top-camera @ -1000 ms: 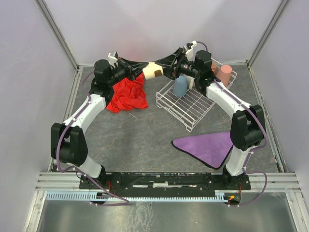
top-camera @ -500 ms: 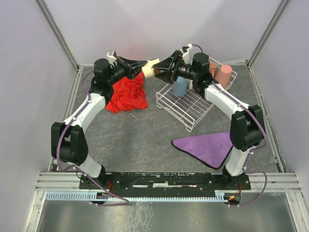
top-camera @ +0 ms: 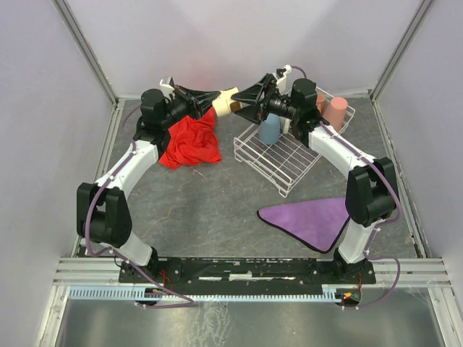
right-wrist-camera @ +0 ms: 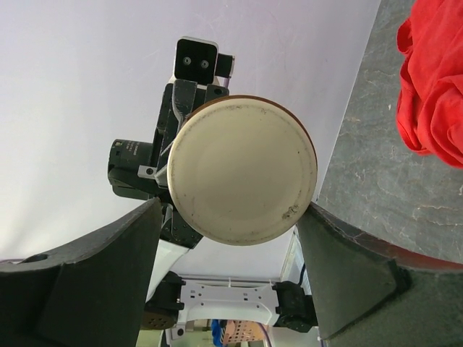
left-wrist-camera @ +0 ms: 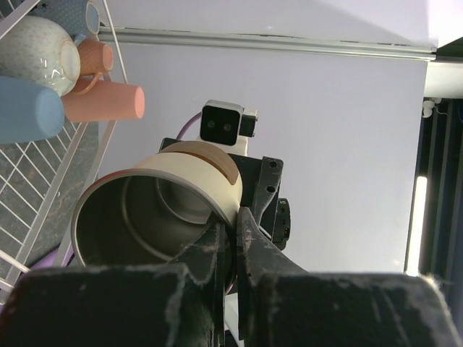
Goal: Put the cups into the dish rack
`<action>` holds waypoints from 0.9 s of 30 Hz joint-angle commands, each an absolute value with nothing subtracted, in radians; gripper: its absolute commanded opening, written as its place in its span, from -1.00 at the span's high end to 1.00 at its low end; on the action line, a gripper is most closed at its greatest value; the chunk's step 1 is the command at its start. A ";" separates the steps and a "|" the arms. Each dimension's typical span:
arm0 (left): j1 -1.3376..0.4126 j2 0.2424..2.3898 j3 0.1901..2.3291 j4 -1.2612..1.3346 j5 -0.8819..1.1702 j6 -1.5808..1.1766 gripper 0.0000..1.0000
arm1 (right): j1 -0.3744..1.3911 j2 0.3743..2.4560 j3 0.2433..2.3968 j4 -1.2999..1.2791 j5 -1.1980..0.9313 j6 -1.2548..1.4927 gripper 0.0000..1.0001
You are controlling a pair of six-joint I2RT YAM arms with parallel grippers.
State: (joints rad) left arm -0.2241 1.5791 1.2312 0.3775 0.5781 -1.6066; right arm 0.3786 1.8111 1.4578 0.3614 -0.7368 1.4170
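My left gripper (top-camera: 215, 99) is shut on the rim of a tin-like cup (top-camera: 228, 103), cream outside and grey metallic inside, and holds it sideways in the air. In the left wrist view one finger is inside and one outside the cup's wall (left-wrist-camera: 206, 181). My right gripper (top-camera: 244, 103) is open, with a finger on each side of the cup's base (right-wrist-camera: 242, 170). The white wire dish rack (top-camera: 286, 160) holds a light-blue cup (top-camera: 270, 130), a salmon tumbler (top-camera: 335, 112), a cream mug (left-wrist-camera: 40, 50), a small orange mug (left-wrist-camera: 94, 58) and a grey-blue mug (left-wrist-camera: 72, 11).
A red cloth (top-camera: 192, 141) lies on the table under the left arm. A purple cloth (top-camera: 311, 220) lies near the right arm's base. Walls close in the back and sides of the table.
The held cup has hardly moved. My right gripper straddles the cup's base.
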 commanded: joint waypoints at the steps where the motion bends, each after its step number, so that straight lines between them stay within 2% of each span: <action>1: -0.222 1.532 1.223 0.421 0.587 -1.585 0.95 | 0.374 1.784 1.494 0.449 -0.730 1.430 -0.66; 27: -0.245 1.518 1.204 0.453 0.584 -1.626 0.95 | 0.386 1.844 1.530 0.455 -0.683 1.428 -0.69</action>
